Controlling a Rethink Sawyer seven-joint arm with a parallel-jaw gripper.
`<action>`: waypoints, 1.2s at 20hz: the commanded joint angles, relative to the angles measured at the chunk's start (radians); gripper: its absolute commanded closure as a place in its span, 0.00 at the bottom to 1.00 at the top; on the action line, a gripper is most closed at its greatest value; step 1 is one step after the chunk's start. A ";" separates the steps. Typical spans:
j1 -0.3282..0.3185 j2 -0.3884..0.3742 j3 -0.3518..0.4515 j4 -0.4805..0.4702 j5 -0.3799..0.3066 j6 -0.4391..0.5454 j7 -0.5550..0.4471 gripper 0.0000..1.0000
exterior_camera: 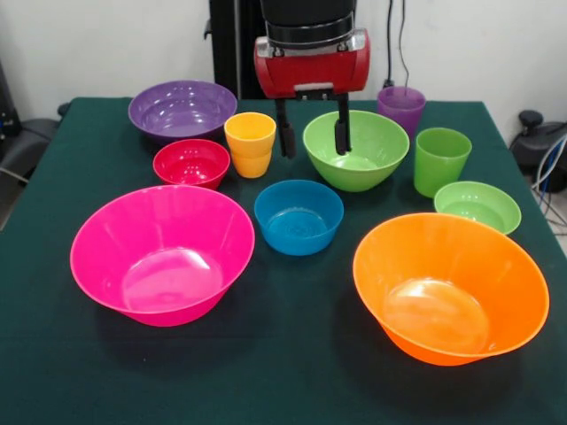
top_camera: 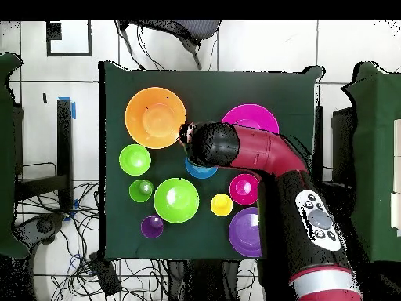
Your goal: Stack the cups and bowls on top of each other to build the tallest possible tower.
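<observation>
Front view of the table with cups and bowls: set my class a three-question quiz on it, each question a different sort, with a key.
1. True or false: the bowls are already stacked.
2. Which cup stands beside the red bowl? A yellow B green C purple
3. Fill in: the open gripper hangs nearest the ____ bowl.

Key: 1 false, every bowl stands alone. 2 A, the yellow cup. 3 blue, the blue bowl.

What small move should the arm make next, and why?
Probably lower the open gripper so one finger goes inside the blue bowl and one outside. It hangs near that bowl, one finger seen in front of the medium green bowl, the other off its edge beside the yellow-orange cup. Nothing is stacked yet, and this bowl could serve as a base.
</observation>
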 commanded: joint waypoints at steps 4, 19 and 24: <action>-0.024 0.057 0.086 0.035 -0.020 -0.023 0.012 0.00; -0.035 0.055 0.094 0.047 -0.033 -0.041 0.015 0.00; -0.035 0.057 0.094 0.041 -0.032 -0.036 0.015 0.00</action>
